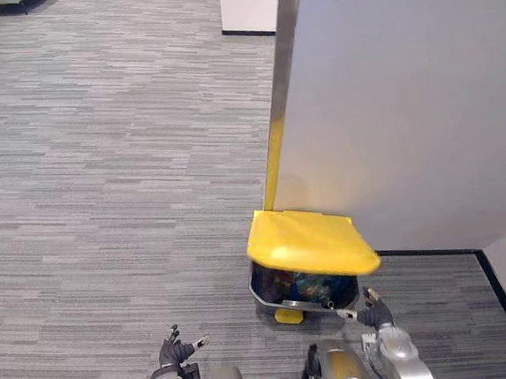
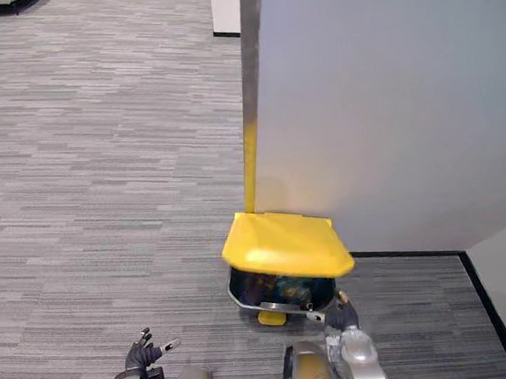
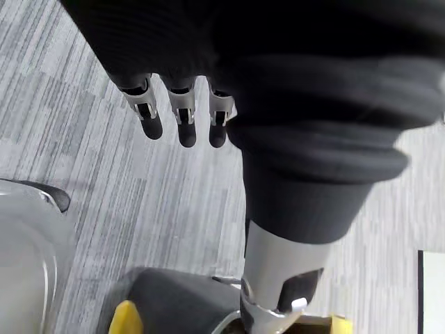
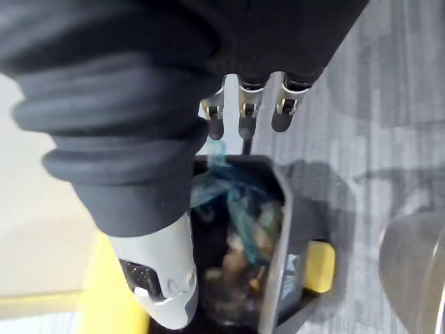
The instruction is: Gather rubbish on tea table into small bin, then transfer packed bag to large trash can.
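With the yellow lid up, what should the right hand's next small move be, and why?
Probably draw the right hand back from the trash can. The blue bag already lies inside under the raised yellow lid, and the hand's fingers look straight and empty at the rim.

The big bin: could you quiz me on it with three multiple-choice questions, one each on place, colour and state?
1. Where does the trash can stand?
A. at the foot of the grey wall
B. on a table
C. in mid-carpet, far from walls
2. What colour is its lid?
A. red
B. yellow
C. green
3. How is the lid?
A. shut
B. lying on the floor
C. raised, rubbish showing inside
Answers: 1 A, the wall rises right behind it; 2 B, plainly yellow in both eye views; 3 C, the right wrist view looks into the open can.
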### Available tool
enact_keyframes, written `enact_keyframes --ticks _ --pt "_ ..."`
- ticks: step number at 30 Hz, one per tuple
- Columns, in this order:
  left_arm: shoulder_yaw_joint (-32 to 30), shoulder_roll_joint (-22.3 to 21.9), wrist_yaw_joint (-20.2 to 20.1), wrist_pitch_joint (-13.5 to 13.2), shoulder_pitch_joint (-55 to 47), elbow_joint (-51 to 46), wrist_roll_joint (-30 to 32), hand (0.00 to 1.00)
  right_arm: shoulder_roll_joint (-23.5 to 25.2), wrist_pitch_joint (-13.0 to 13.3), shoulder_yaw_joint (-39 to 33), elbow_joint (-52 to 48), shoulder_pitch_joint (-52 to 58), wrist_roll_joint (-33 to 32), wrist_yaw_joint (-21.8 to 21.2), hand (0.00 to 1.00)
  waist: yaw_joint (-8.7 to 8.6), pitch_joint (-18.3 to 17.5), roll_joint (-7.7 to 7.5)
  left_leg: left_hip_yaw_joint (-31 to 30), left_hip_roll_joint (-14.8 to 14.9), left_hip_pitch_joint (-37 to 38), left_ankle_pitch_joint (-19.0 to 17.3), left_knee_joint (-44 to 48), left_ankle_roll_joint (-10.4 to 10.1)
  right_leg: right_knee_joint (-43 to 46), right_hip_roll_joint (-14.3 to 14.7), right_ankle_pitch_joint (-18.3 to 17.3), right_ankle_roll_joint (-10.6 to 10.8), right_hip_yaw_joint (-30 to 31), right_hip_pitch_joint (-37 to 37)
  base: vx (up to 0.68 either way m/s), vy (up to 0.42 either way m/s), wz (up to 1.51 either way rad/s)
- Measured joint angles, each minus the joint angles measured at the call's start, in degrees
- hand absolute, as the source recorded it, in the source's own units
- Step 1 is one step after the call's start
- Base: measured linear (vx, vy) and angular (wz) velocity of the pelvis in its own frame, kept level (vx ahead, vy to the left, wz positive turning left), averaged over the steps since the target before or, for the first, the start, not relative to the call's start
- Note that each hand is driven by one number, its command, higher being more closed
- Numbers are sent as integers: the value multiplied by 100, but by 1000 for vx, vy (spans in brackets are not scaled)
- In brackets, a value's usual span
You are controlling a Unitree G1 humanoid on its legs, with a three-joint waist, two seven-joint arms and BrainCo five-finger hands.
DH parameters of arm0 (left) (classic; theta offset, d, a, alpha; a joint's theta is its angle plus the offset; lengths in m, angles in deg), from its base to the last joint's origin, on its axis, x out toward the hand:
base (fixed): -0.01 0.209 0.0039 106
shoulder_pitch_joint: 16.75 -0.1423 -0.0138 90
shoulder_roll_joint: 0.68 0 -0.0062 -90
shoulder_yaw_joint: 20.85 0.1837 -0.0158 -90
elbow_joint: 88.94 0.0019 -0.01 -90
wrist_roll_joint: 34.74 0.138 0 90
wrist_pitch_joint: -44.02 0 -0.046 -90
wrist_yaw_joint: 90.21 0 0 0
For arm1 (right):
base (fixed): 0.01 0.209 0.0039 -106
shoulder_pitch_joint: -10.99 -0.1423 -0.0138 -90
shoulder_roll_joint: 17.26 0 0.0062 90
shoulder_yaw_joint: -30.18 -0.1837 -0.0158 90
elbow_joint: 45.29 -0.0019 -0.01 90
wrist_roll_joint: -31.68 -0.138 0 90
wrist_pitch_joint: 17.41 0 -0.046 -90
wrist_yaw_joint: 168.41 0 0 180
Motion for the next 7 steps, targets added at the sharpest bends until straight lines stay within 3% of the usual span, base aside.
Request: enact_keyframes --ticks 2,7 --pt "-14 45 -12 4 184 320 -32 0 -161 7 -135 622 -121 -97 4 0 -133 -36 178 -36 65 177 214 -456 -3 -452 165 295 -88 -39 147 -95 -57 -17" --pt "-122 411 -17 -5 213 537 -61 0 -353 -32 -270 1044 -14 -166 19 0 -184 -116 196 11 38 419 458 -891 -30 -945 222 599 -17 -1 352 -71 42 -9"
